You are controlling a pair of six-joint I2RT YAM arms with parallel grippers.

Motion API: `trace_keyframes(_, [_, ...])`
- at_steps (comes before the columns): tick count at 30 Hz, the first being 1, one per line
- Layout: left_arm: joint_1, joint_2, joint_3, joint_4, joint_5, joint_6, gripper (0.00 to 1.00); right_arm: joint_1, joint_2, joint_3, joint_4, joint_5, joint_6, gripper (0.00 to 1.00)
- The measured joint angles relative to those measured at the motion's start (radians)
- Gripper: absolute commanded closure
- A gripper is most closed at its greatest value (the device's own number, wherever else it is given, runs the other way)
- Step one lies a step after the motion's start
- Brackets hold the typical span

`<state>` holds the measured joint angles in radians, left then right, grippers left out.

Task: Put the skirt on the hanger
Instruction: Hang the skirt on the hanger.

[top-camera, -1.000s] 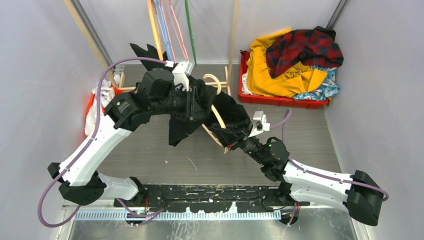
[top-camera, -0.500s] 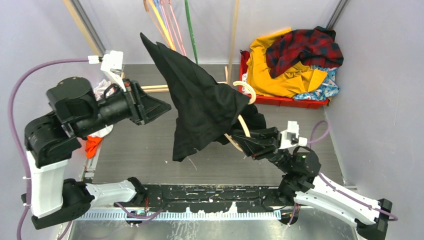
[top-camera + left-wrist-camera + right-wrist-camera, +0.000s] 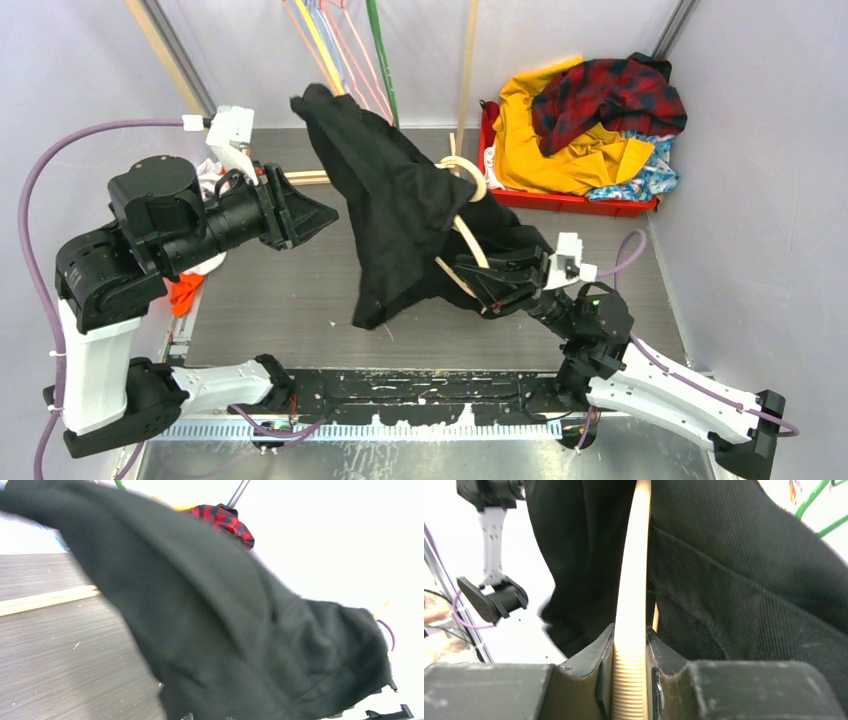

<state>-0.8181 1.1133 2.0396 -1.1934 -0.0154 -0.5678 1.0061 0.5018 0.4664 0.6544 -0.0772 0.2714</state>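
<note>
While skirt point(image 3: 655, 176) hangs, black, on hanger | right gripper point(image 3: 630, 636) pinches hanger point(image 3: 632, 580) | left gripper point(image 3: 318, 212) jaws unclear

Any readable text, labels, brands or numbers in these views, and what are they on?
None can be read. No word, brand, number or sign shows on the black garment, the hanger or the red bin. The left wrist view is too blurred to show any print.

Grey table point(image 3: 290, 300), red clothes bin point(image 3: 560, 203) far right
</note>
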Motion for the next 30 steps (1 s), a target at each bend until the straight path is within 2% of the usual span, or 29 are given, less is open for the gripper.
trace_keyframes(5, [0.000,0.018,0.010,-0.001,-0.007,0.000,0.70,0.000,0.024,-0.006,-0.067,-0.008,0.000,0.98])
trace_keyframes(9, [0.000,0.024,0.044,0.000,-0.028,-0.001,0.64,0.000,0.045,-0.006,-0.051,-0.015,0.000,0.98])
trace_keyframes(12, [0.000,0.019,0.073,0.006,-0.046,-0.002,0.37,0.000,0.082,-0.006,-0.024,-0.026,-0.001,0.98])
trace_keyframes(14, [0.000,0.019,0.084,0.020,-0.055,-0.011,0.07,0.000,0.111,-0.006,-0.011,-0.031,-0.003,0.98])
trace_keyframes(15, [0.000,0.019,0.086,0.029,-0.056,-0.020,0.03,0.000,0.126,-0.006,-0.006,-0.034,-0.005,0.98])
trace_keyframes(20, [0.000,0.003,0.078,0.072,-0.080,-0.082,0.01,0.000,0.199,-0.006,0.024,-0.037,-0.013,0.98])
trace_keyframes(30, [0.000,-0.016,-0.070,0.166,-0.155,-0.157,0.01,0.000,0.342,0.013,0.156,-0.055,-0.029,0.98])
